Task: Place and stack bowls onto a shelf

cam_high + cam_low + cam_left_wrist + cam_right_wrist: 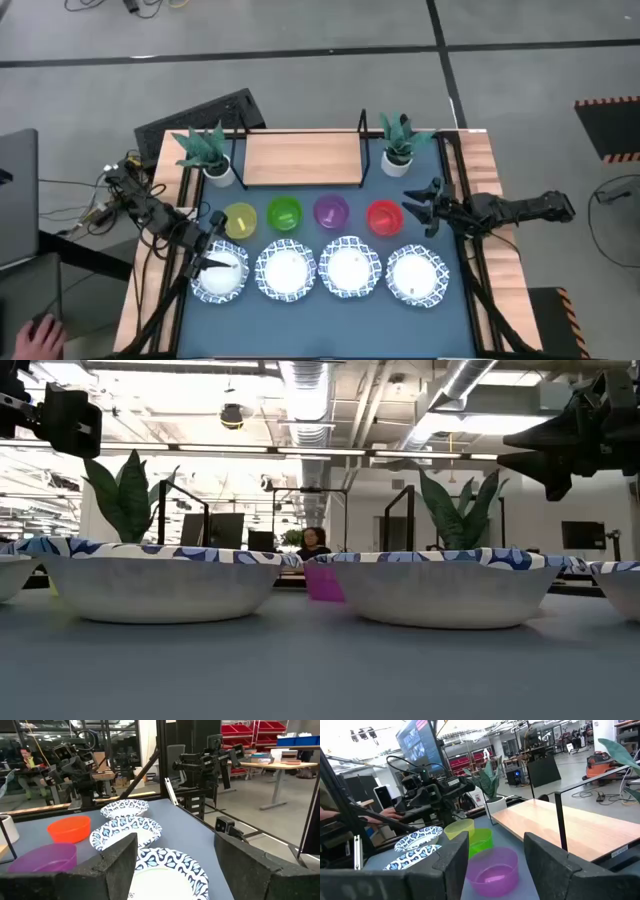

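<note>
Four white bowls with blue-patterned rims sit in a row along the table's near side, the leftmost (220,275) through the rightmost (418,276). Behind them stand the yellow (240,220), green (285,215), purple (331,212) and red (384,217) bowls. The light-wood shelf (300,158) stands at the far edge with nothing on it. My left gripper (213,258) is open and hovers over the leftmost white bowl (167,875). My right gripper (416,207) is open and hangs above the table just right of the red bowl, pointing toward the purple bowl (492,867).
A potted plant in a white pot stands at each end of the shelf, left (207,152) and right (399,142). Black rails (480,190) run along the table's sides. A person's hand (42,335) shows at the near left, off the table.
</note>
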